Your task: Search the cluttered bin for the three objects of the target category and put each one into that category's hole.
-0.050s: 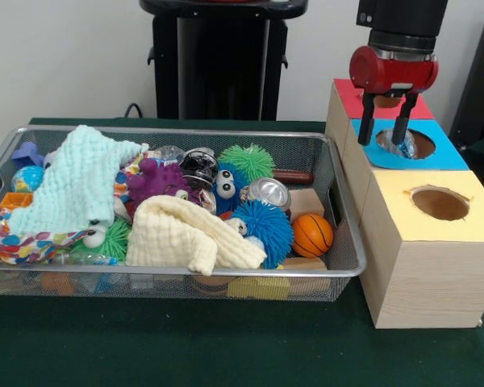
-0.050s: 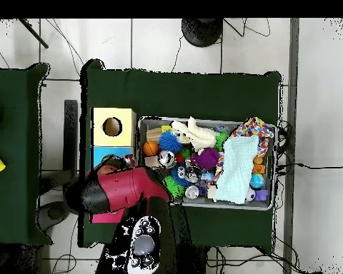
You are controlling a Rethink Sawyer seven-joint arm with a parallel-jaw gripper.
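1. A wire bin [image 1: 339, 201] is filled with toys and three cloths.
2. Three wooden boxes [image 1: 423, 258] are lined up beside it.
3. The gripper [image 1: 384, 129] is held open over the blue box's hole [image 1: 407, 143].
4. A small shiny thing [image 1: 402, 145] is seen inside that hole.

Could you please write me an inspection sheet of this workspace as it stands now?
Surface: dark green table cover, bare in front of the bin.
Job's things: three wooden boxes with holes, topped yellow, blue and red; something shiny sits in the blue hole.
Clutter: mesh bin packed with mint cloth, cream cloth, purple toy, blue fuzzy ball, green fuzzy ball, small basketball, metal can.
Gripper: gripper open, over the blue hole, holding nothing.
Cables: black cables on the floor around the table.
Surroundings: tiled floor, second green table.
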